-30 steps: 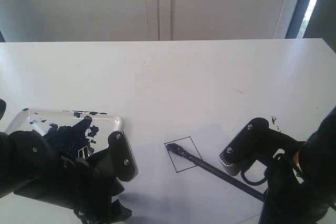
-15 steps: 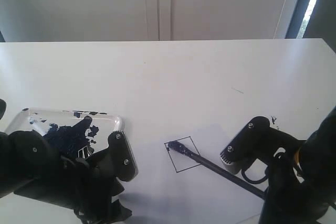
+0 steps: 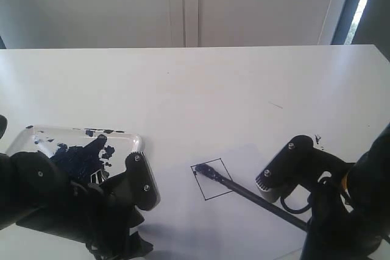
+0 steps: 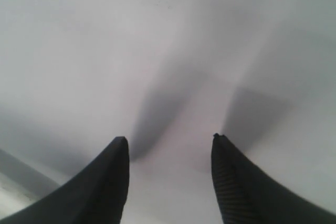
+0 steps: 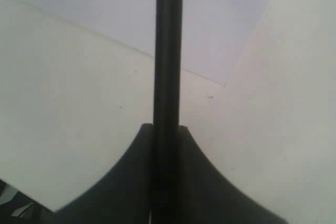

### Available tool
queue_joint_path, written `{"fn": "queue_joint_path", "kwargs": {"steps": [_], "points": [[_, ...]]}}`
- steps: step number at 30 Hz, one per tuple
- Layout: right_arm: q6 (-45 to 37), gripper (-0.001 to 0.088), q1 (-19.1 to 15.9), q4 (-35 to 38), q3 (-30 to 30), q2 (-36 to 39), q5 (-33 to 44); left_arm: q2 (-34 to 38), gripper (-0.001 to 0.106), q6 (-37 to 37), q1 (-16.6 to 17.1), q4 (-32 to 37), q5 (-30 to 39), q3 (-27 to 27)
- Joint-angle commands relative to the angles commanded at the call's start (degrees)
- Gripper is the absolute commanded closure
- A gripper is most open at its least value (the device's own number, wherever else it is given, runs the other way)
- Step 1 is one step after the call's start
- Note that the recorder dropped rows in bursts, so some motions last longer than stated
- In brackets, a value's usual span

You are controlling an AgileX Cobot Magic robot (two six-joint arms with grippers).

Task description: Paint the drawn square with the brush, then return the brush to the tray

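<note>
fingers (image 4: 114, 182) of the left gripper (image 4: 169, 139) are standing apart in the left wrist view, with nothing between them, pointing at a bare white surface and casting soft shadows on it. in the exterior view the left arm (image 3: 73, 205) is sitting as a dark bulk in the lower left of the frame, covering the near edge of the tray (image 3: 79, 130). the tray is lying at the left, just behind that arm, its floor smeared with blue-black paint. moving right, the white paper sheet (image 3: 195, 223) is lying on the table (image 3: 183, 89) in the lower middle, and the drawn square (image 3: 213, 182) is sitting near the sheet's upper left part, its inside mostly white with a dark blue mark at the upper left corner. the brush (image 3: 256, 200) is slanting from the lower right up to the left, its dark tip resting inside the square near that corner. at the lower right the right gripper (image 5: 167, 128) is clamping the brush handle; in the right wrist view its fingers (image 5: 137, 153) are pressing against both sides of the black stick, which is running out over the paper and the table
</note>
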Motion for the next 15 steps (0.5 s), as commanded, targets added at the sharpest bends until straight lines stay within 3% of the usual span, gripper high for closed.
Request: {"fn": "queue_joint_path", "kwargs": {"steps": [15], "points": [[1.8, 0.0868, 0.0, -0.4, 0.0, 0.0, 0.9, 0.0, 0.052, 0.0, 0.0, 0.0, 0.0, 0.0]]}}
